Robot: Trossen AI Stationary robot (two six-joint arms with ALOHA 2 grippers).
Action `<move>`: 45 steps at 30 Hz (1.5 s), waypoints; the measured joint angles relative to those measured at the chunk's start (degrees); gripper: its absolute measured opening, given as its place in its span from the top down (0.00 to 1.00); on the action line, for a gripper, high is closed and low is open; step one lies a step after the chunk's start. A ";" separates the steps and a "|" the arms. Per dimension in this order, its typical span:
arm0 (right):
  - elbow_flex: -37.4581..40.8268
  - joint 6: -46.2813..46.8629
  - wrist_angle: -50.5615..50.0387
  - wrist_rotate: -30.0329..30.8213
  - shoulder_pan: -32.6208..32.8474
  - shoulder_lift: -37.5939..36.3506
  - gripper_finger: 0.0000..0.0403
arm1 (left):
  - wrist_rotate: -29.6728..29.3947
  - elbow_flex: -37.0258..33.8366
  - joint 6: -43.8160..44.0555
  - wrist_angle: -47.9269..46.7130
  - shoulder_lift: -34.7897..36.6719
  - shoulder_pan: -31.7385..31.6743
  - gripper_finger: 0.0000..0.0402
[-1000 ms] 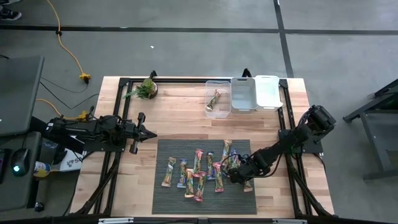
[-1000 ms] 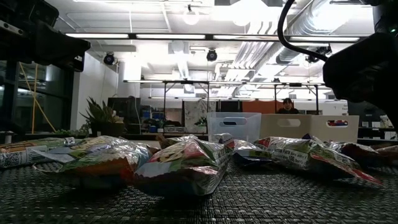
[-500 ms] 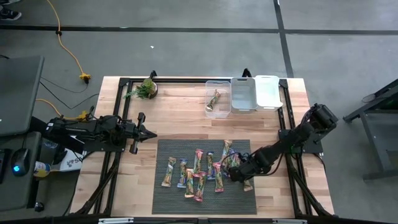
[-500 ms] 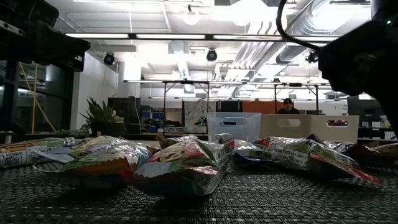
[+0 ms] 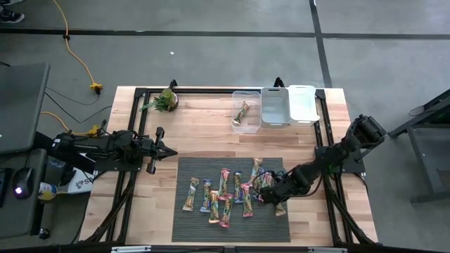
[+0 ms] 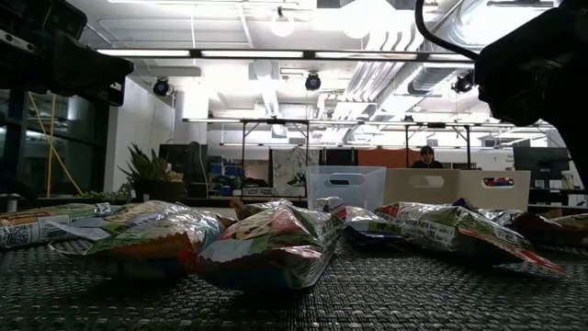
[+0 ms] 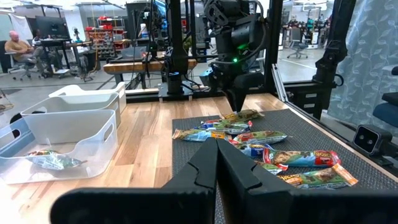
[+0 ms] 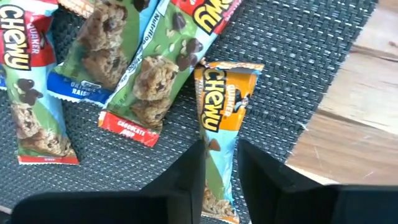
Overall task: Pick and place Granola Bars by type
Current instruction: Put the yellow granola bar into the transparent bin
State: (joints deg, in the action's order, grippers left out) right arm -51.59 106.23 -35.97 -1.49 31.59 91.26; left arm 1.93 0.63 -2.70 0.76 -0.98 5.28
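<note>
The granola bars (image 5: 228,191) are lying scattered on a dark woven mat (image 5: 184,225) in the lower middle of the high view, most of them side by side with their long sides running up and down the frame. One more bar (image 5: 241,112) is sitting apart from the rest, inside a clear bin (image 5: 237,96) near the upper middle of the table (image 5: 204,133). In the right wrist view an orange-wrapped bar (image 8: 219,134) is lying near the mat's edge, just beside a green-wrapped one with a red end (image 8: 152,84), with bare wood showing at the frame's right.

The right gripper (image 5: 264,196) is reaching in from the right of the high view and sitting low over the right end of the cluster. Its fingers (image 8: 181,177) are standing narrowly apart on either side of the orange-wrapped bar's lower part, which is passing between them; whether they are pressing on it I cannot tell. In the left wrist view that same arm is showing as a dark shape coming down onto the far bars in the upper middle of the frame.

Right of the clear bin, two white bins (image 5: 290,105) are standing in a row, touching one another. A small potted plant (image 5: 166,100) is sitting toward the table's upper left.

The left gripper (image 5: 171,151) is waiting at the left of the high view, hanging over bare wood beside the mat's upper left corner, its fingers pressed together with nothing between them.
</note>
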 joint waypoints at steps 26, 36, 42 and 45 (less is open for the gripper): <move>-0.35 -1.18 2.22 -0.38 -0.02 7.22 0.52 | 0.00 0.01 0.00 0.01 0.01 0.02 1.00; -0.20 -3.58 1.62 -1.61 0.00 7.28 0.74 | 0.00 -0.01 0.00 -0.01 0.00 0.02 1.00; -0.10 -3.66 1.53 -1.95 0.00 6.87 0.83 | 0.00 -0.01 0.00 0.01 0.01 0.00 1.00; -0.01 -3.36 1.50 -1.86 0.00 5.97 0.85 | 0.00 -0.01 0.00 -0.01 0.01 0.02 1.00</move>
State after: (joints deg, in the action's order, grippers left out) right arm -51.60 102.86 -34.47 -3.35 31.59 97.23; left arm 1.93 0.62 -2.70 0.75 -0.97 5.30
